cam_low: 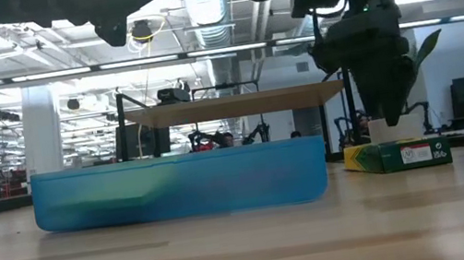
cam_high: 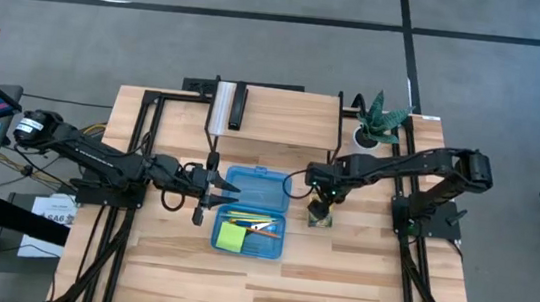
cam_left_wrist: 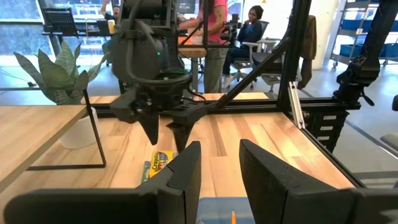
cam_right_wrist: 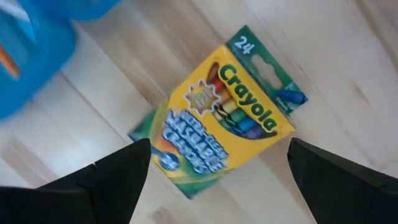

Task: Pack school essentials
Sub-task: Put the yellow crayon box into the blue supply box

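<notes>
You're most of the way packed: the blue case [cam_high: 253, 211] already holds the sticky-note pad [cam_high: 232, 237] and pencils [cam_high: 255, 221]. Left over is the crayon box [cam_right_wrist: 221, 112], flat on the worktop at the case's 3 o'clock. Your right gripper [cam_high: 322, 205] hovers over it, jaws spread wide and empty. Your left gripper [cam_high: 209, 193] waits at the case's 9 o'clock edge, jaws part-open, nothing in them.

Blue case [cam_low: 180, 187] wall hides contents in low view; right wrist view crops case [cam_right_wrist: 34, 43], blurred.

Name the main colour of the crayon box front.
Yellow, with green edging, on the crayon box; clearest in the right wrist view.
</notes>
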You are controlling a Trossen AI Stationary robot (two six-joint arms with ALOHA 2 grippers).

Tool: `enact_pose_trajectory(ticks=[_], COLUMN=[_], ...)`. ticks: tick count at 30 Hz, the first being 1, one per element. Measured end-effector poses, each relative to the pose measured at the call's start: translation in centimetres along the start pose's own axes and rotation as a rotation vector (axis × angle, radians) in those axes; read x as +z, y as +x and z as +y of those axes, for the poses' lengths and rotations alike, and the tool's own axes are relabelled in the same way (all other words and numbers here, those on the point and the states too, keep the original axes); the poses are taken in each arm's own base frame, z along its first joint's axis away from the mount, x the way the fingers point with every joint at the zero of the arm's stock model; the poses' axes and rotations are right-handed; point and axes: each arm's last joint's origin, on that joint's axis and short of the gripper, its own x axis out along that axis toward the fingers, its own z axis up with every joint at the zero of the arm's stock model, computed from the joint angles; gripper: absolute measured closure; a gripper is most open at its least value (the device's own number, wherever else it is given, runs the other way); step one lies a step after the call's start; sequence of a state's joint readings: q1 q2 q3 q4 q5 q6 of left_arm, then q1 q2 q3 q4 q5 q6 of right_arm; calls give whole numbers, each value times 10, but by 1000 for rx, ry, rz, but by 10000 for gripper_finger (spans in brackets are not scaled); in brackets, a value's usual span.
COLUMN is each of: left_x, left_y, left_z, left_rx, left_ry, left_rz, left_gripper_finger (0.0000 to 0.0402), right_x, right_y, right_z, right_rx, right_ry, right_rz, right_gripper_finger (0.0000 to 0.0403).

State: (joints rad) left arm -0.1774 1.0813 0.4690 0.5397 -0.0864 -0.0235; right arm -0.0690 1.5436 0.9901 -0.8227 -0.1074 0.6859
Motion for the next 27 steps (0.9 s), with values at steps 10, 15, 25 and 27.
enact_pose_trajectory(ticks=[10,15,25,27], left_x=[0,-1,-2,-3], left_y=[0,0,0,0], left_z=[0,0,0,0], left_rx=[0,0,1,1], left_ry=[-15,-23,-21,-20], left_rz=[1,12,23,33], left_gripper_finger=[303,303,303,303], right_x=[4,-8,-16,-19], right_y=[0,1,2,-2], right_z=[0,10,21,21], right_rx=[24,-48,-77,-83], right_ry=[281,267,267,253], right_rz=[-25,-55,-129,-139], right_gripper_finger=[5,6,3,4])
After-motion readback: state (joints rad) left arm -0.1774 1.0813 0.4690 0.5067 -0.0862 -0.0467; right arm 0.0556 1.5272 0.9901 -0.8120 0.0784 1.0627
